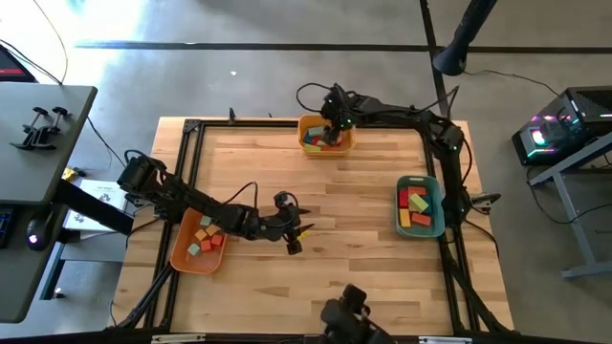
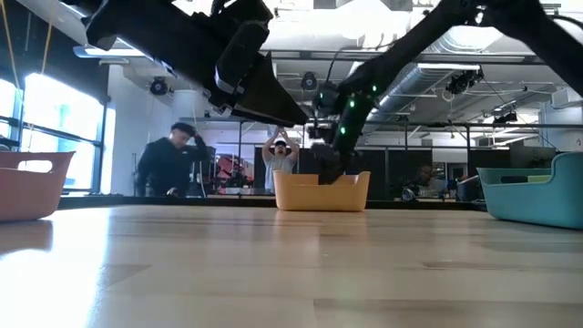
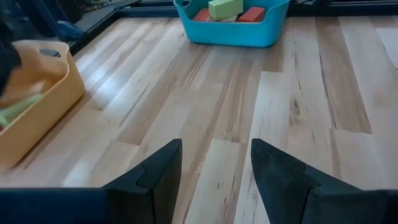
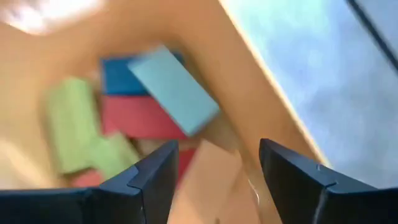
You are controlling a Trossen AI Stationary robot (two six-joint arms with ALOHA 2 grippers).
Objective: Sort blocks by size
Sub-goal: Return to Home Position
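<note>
Small cubes (image 1: pixel 205 239) in red, orange and teal are gathered in the orange tray (image 1: pixel 178 250) at the left edge of the worktop (image 1: pixel 363 191). The left gripper (image 3: pixel 216 146) is held over the worktop's middle, its fingers partly open with nothing gripped. At the far edge, the right gripper (image 4: pixel 217 149) is poised over the yellow tray (image 1: pixel 302 136), fingers parted and empty. Blue, teal, red and green bars (image 4: pixel 171 87) are piled inside. Larger blocks (image 1: pixel 417 203) are seen in the teal tray (image 1: pixel 422 232) by the right edge.
</note>
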